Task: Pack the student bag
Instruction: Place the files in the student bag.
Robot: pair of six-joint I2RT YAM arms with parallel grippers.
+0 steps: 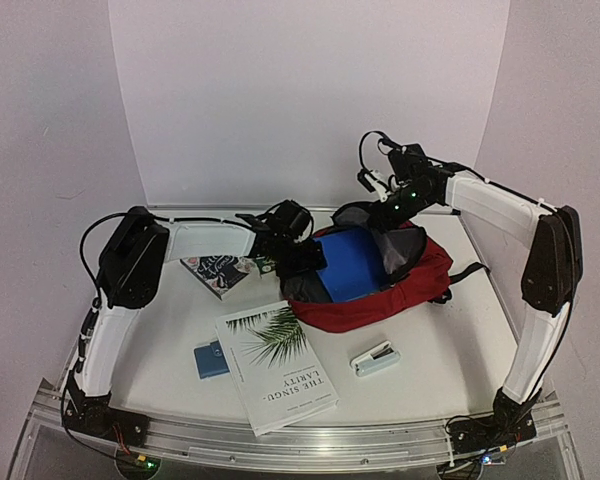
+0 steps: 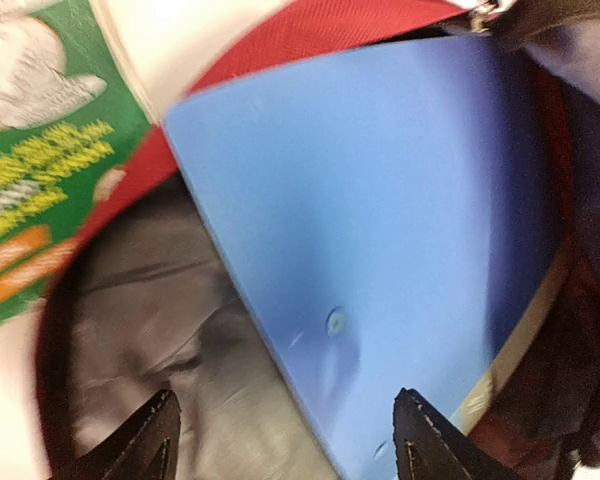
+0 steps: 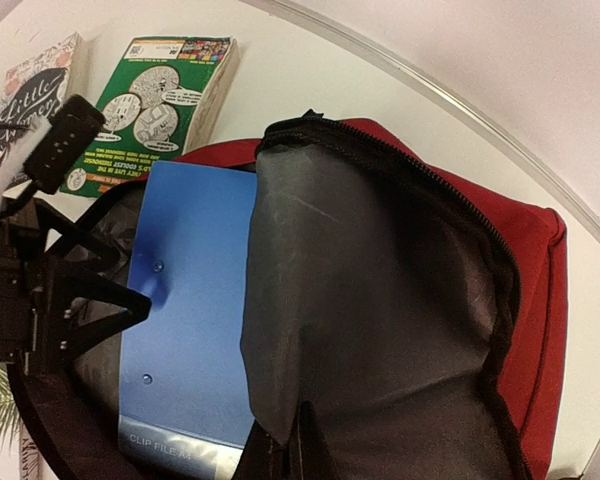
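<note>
- bag [image 1: 405, 295] lying flat, long axis running left-right, mouth facing left
- right claw [image 3: 292, 450] clamping bag's upper side, lifting it
- left claw [image 2: 285, 425] gaping over folder [image 1: 352, 262] in mouth
- books [image 1: 220, 270] lying beside mouth

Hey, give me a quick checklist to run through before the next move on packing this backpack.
1. Student bag mouth open: ok, grey lining shows.
2. Right hand holding the flap up: ok, shut on the bag's lining edge.
3. Blue clip file fully inside: not ok, one corner overlaps the red rim.
4. Left hand open: ok, fingers stand apart over the file. Whether they touch it: cannot tell.
5. Everything packed: not ok, the palm-leaf book and stapler lie outside the bag.
</note>
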